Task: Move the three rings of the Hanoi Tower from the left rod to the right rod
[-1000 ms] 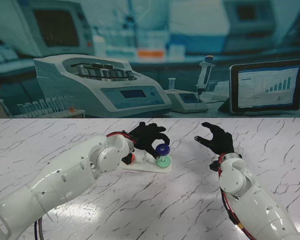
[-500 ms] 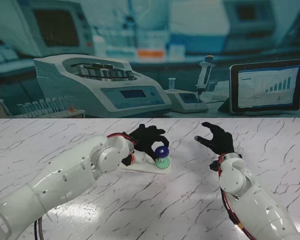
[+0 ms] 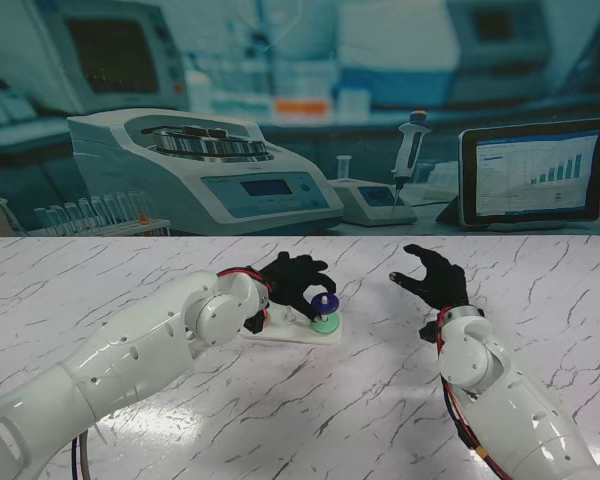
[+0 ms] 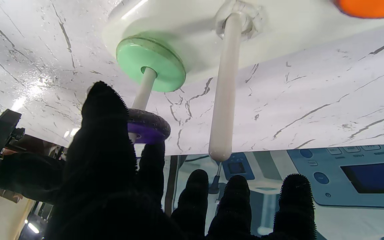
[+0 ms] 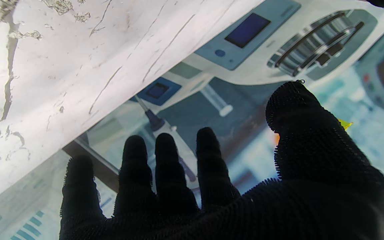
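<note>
The left robot hand (image 4: 112, 160) is pinching the purple plastic ring (image 4: 147, 125) partway down the white right rod (image 4: 143, 93), directly over the green ring (image 4: 152, 65); the right robot hand (image 3: 432, 277) is hovering spread and empty.

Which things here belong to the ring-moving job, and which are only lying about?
Job:
- purple ring, held by left hand
- green ring
- orange ring
- white base with rods
- right hand, open

Only lying about:
- tablet
- pipette
- centrifuge

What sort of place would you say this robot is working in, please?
It looks like a laboratory, though the background may be only a printed backdrop: a centrifuge-like machine, a pipette on a stand, and a screen showing a bar chart behind a marble-patterned table.
</note>
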`<state>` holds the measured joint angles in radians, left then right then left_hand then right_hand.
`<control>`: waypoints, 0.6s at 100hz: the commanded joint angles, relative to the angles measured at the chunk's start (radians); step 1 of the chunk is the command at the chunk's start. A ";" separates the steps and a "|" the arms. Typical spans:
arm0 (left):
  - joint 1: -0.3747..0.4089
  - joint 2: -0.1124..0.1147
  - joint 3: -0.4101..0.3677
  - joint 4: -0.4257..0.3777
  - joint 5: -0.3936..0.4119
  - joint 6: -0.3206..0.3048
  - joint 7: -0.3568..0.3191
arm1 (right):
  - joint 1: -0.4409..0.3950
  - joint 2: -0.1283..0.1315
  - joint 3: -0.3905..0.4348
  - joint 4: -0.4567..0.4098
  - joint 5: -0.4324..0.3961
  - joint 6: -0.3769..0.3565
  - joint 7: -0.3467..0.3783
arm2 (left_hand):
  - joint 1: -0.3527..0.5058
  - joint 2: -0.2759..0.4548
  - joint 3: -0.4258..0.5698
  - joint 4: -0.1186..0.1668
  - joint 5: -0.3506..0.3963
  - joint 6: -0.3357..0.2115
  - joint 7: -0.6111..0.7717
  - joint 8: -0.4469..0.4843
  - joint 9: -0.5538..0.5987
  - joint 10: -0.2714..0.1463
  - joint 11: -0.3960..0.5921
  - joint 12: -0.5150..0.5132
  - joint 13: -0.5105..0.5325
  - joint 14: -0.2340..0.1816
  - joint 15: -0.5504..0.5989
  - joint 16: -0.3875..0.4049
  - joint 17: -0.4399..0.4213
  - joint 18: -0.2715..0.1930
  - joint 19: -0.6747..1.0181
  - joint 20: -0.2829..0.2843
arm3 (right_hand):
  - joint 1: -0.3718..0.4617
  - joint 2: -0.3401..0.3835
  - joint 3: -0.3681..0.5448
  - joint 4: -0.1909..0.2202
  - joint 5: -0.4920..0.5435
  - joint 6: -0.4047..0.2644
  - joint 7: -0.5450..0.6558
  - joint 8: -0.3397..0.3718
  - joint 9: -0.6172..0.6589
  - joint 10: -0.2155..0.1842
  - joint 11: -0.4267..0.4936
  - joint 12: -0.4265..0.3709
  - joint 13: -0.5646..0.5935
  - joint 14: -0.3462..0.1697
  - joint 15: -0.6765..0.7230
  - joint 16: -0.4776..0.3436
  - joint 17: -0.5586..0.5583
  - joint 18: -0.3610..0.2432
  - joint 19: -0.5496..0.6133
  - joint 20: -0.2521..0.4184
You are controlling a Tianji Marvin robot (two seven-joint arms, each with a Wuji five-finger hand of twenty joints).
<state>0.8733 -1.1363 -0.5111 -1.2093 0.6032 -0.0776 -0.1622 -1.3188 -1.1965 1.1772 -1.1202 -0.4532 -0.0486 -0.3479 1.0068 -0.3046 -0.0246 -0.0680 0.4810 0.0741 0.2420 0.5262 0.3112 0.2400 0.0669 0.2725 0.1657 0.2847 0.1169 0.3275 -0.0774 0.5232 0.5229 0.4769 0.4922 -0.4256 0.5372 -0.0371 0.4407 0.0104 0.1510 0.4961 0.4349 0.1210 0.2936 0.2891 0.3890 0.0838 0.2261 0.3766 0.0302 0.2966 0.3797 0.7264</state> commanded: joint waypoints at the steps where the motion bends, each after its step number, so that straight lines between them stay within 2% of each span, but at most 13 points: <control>1: -0.005 -0.009 0.002 0.007 -0.011 -0.031 -0.009 | -0.007 -0.008 -0.002 -0.003 0.001 0.001 -0.004 | -0.014 -0.019 0.022 0.045 -0.043 0.042 -0.055 -0.029 -0.037 0.029 -0.015 -0.001 -0.009 0.009 -0.010 0.004 -0.011 0.009 0.020 0.009 | 0.005 0.008 -0.014 0.025 0.019 -0.009 0.015 -0.011 0.011 -0.004 0.005 -0.004 0.011 0.005 0.013 0.015 -0.006 -0.008 0.006 0.016; 37: -0.012 -0.010 0.001 0.016 -0.034 -0.044 -0.023 | -0.006 -0.009 -0.003 -0.001 0.003 0.001 -0.003 | -0.053 -0.068 0.035 0.048 -0.147 0.172 -0.164 -0.087 -0.164 0.095 -0.042 -0.011 -0.052 0.027 -0.021 -0.001 -0.026 0.012 -0.002 0.003 | 0.005 0.010 -0.012 0.025 0.015 -0.015 0.012 -0.013 0.006 -0.009 0.003 -0.006 0.010 -0.001 0.010 0.015 -0.008 -0.015 0.006 0.017; 47: -0.029 -0.003 0.009 0.016 -0.049 -0.064 -0.061 | -0.006 -0.009 -0.004 -0.001 0.003 0.002 -0.003 | -0.041 -0.081 0.055 0.052 -0.168 0.188 -0.178 -0.101 -0.213 0.118 -0.055 -0.016 -0.077 0.026 -0.028 -0.005 -0.038 0.006 -0.016 -0.003 | 0.008 0.010 -0.012 0.025 0.014 -0.015 0.011 -0.013 0.005 -0.007 0.001 -0.006 0.009 0.000 0.008 0.014 -0.009 -0.015 0.006 0.017; 48: -0.032 -0.001 0.010 0.016 -0.051 -0.068 -0.066 | -0.006 -0.009 -0.004 -0.001 0.003 0.003 -0.003 | -0.083 -0.103 0.157 0.045 -0.173 0.190 -0.170 -0.128 -0.217 0.120 -0.059 -0.027 -0.083 0.024 -0.026 -0.010 -0.037 0.003 -0.021 -0.006 | 0.009 0.010 -0.012 0.025 0.014 -0.015 0.011 -0.013 0.005 -0.006 0.001 -0.006 0.009 -0.001 0.008 0.014 -0.009 -0.016 0.006 0.017; 50: -0.036 0.000 0.013 0.017 -0.054 -0.073 -0.074 | -0.006 -0.009 -0.004 -0.001 0.003 0.003 -0.004 | -0.107 -0.122 0.237 0.040 -0.179 0.194 -0.165 -0.148 -0.222 0.125 -0.063 -0.036 -0.089 0.025 -0.024 -0.014 -0.037 0.000 -0.025 -0.009 | 0.011 0.009 -0.012 0.025 0.015 -0.015 0.011 -0.013 0.005 -0.005 0.001 -0.006 0.010 0.000 0.008 0.014 -0.010 -0.016 0.006 0.017; 60: -0.047 0.006 0.024 0.011 -0.044 -0.074 -0.092 | -0.006 -0.009 -0.005 -0.001 0.002 0.003 -0.004 | -0.089 -0.133 0.288 0.042 -0.195 0.207 -0.174 -0.155 -0.228 0.139 -0.075 -0.048 -0.101 0.025 -0.025 -0.013 -0.037 -0.005 -0.029 -0.013 | 0.014 0.009 -0.013 0.025 0.015 -0.013 0.011 -0.013 0.005 -0.003 0.000 -0.006 0.009 0.003 0.008 0.014 -0.011 -0.014 0.005 0.017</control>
<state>0.8375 -1.1319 -0.4890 -1.1936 0.5509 -0.1326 -0.2510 -1.3184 -1.1967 1.1768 -1.1194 -0.4522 -0.0470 -0.3479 0.9237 -0.4027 0.2238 -0.0551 0.3218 0.2483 0.0806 0.3923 0.1293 0.3438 0.0186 0.2429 0.1107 0.2987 0.1076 0.3210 -0.0962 0.5232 0.5229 0.4769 0.4922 -0.4255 0.5371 -0.0371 0.4407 0.0104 0.1510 0.4961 0.4349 0.1210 0.2939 0.2891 0.3890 0.0838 0.2261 0.3766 0.0302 0.2966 0.3797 0.7264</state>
